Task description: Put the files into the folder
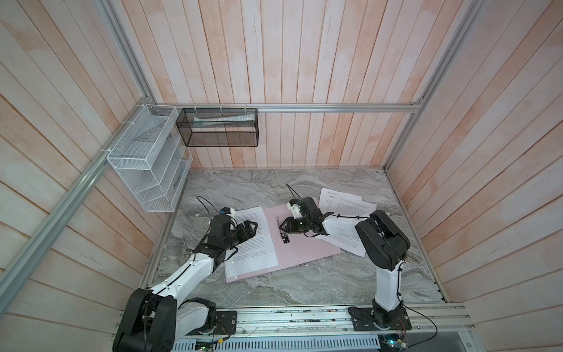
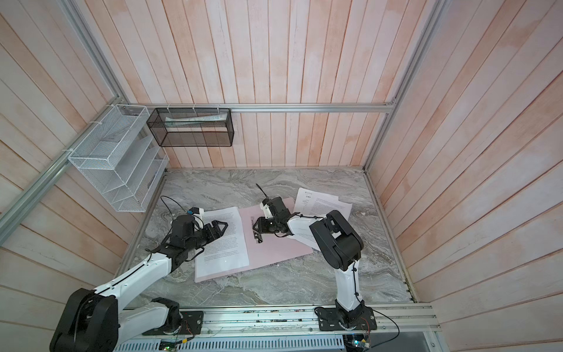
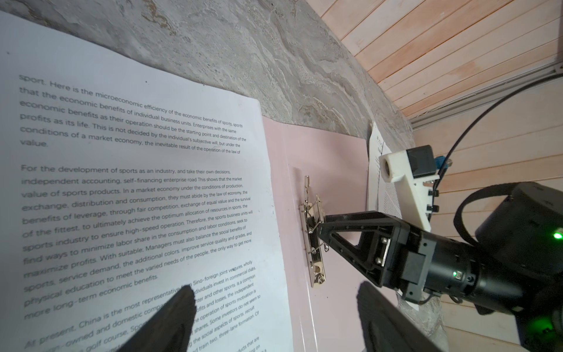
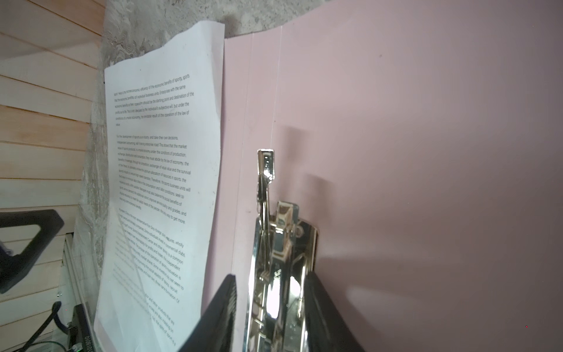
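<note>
The pale pink folder [image 1: 304, 247] [image 4: 396, 122] lies open on the marble table. One printed sheet [image 1: 259, 250] [image 3: 122, 183] lies on its left half. More files [image 1: 344, 202] lie loose behind and under my right arm; one has a bold heading. My right gripper [image 1: 281, 228] [image 4: 270, 275] reaches across to the silver clip [image 3: 318, 268] [image 4: 286, 231] on the spine, its jaws narrowed on either side of it; the clip's lever stands raised. My left gripper [image 1: 254, 227] [image 3: 275, 292] hangs open over the sheet's right edge, holding nothing.
A white wire rack [image 1: 146, 164] hangs on the left wall. A black mesh basket [image 1: 217, 126] with rolled papers hangs on the back rail. Wood-panel walls close in three sides. Bare marble [image 1: 304, 283] stretches in front of the folder.
</note>
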